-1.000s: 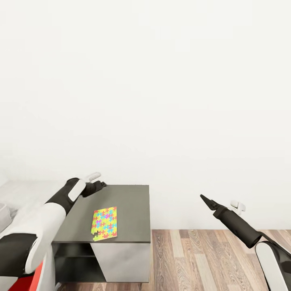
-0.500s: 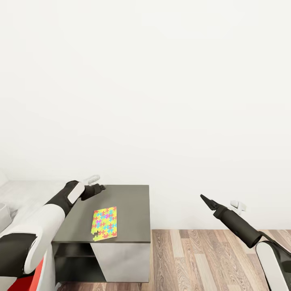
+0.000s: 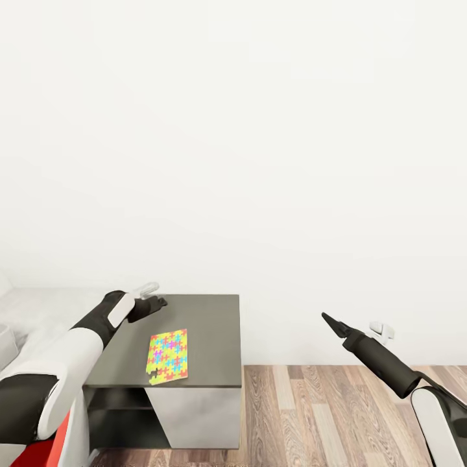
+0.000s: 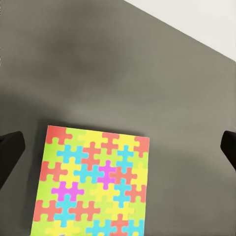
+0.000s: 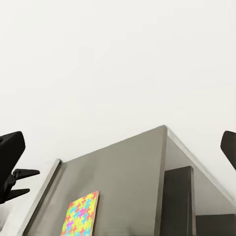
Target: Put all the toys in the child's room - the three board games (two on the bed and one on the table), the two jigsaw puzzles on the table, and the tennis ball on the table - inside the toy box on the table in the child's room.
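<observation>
the left gripper (image 3: 150,302) hangs over the far left part of the dark grey table (image 3: 214,324), above the top and not touching anything. in its own wrist view its two dark fingertips (image 4: 10,153) sit at opposite edges of the picture with the jigsaw puzzle on the table top between them, so the jaws stand wide apart and hold nothing. just nearer the robot than that gripper lies the jigsaw puzzle (image 3: 168,356), a thin flat panel patterned in yellow, pink, blue, green and orange interlocking pieces. it lies flat on the dark top close to the table's front edge, and in the left wrist view the jigsaw puzzle (image 4: 91,189) is between the two fingertips but well below them, untouched.

the right gripper (image 3: 328,320) is held in the air off to the right of the table, over the wood-plank floor (image 3: 311,408), pointing toward the white wall (image 3: 259,162). from the head view its tip looks like one dark point, but the right wrist view shows its fingertips (image 5: 11,151) far apart at the picture's edges, so it is spread and empty. that view also takes in the table end (image 5: 132,172) with the puzzle (image 5: 81,214) on it and the left gripper (image 5: 17,183) in the distance.

a pale grey surface (image 3: 39,311) joins the dark top at the left.
</observation>
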### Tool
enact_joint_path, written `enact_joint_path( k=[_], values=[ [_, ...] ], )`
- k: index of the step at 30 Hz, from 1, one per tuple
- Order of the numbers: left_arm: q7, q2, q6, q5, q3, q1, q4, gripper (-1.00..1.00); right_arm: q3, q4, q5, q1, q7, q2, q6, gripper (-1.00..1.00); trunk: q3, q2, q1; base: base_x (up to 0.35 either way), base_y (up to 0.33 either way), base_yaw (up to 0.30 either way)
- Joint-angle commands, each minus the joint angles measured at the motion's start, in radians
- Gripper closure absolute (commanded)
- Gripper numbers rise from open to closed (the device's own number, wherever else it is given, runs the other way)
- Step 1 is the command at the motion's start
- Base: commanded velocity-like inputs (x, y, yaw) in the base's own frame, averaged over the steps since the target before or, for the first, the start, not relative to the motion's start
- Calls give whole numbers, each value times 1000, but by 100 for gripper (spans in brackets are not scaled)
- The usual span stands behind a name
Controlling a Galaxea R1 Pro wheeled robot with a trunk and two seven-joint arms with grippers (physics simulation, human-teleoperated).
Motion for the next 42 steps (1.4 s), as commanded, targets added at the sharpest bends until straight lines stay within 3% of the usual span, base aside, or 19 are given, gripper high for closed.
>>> enact_joint_path(
  k=[1, 20, 27, 31, 36, 42],
  values=[
    [8, 1, 3, 6, -8, -1, -3, -100, -1, 0, -6, -1, 1, 0, 9, -100, -4, -2, 1, 0, 0, 0],
    [5, 2, 6, -4, -9, -1, -6, -100, 0, 3, -6, -1, 0, -1, 8, -100, -35, -2, 1, 0, 0, 0],
    [-4, 44, 12, 4, -6, -1, -6, -100, 1, 3, -6, -1, 0, -1, 7, -100, -47, -2, 1, 0, 0, 0],
    [-54, 63, 14, 4, -8, -1, -6, -100, 2, 3, -5, -1, 0, -1, 7, -100, -53, -2, 1, 0, 0, 0],
    [-183, 84, 16, -2, -10, 0, -2, -100, 3, 3, -5, -1, 0, -1, 7, -100, -61, -2, 1, 0, 0, 0],
    [-219, 92, 16, -7, -11, 2, -1, -100, 3, 3, -5, -1, 0, 0, 7, -100, -71, -2, 1, 0, 0, 0]
  ],
)
